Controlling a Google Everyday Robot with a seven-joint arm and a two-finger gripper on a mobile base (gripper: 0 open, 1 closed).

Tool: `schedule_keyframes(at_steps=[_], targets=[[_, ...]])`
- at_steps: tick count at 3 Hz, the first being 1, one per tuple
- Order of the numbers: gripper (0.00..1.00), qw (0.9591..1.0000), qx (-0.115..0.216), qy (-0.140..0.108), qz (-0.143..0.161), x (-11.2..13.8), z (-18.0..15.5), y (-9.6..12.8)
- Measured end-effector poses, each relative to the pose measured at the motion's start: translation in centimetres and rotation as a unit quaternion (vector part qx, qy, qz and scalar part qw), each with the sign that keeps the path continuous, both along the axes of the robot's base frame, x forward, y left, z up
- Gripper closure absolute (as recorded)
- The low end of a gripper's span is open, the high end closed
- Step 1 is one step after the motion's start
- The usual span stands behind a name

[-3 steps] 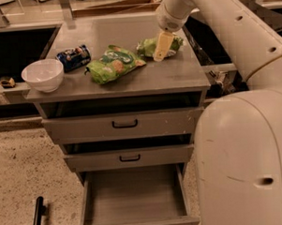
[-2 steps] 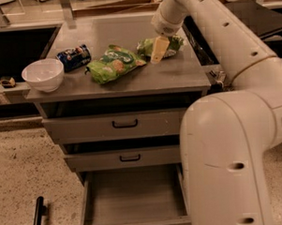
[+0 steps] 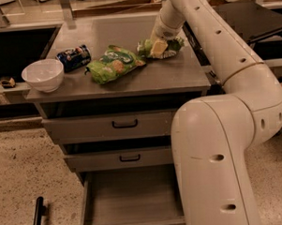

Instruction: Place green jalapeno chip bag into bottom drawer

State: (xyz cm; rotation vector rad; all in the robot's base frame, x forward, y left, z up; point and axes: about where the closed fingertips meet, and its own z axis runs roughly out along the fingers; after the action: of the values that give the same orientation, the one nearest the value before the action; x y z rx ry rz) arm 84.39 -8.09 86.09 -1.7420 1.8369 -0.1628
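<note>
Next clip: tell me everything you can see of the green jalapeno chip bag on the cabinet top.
The green jalapeno chip bag is a small, crumpled pale-green packet, foil by the look of it, lying scrunched at the back right of the grey cabinet top. The gripper is down on its middle and hides part of it, so only its two ends show. It lies just right of the flatter bright-green bag; whether they touch cannot be told. No print is legible.
</note>
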Motion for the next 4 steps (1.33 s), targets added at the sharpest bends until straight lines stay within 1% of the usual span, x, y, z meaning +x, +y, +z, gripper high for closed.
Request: schedule_keyframes(at_steps=[1,2,3,4], targets=[[0.84,0.9997,0.020,-0.007,0.008,-1.0,0.4,-0.5],[1.00,0.9977,0.053,-0.029,0.032,-4.2,2.3,-0.5],[1.00,0.9931,0.090,-0.061,0.044,-9.4,6.4,-0.8],[1.00,0.9946,0.082,-0.036,0.053,-11.3,3.9,-0.4]])
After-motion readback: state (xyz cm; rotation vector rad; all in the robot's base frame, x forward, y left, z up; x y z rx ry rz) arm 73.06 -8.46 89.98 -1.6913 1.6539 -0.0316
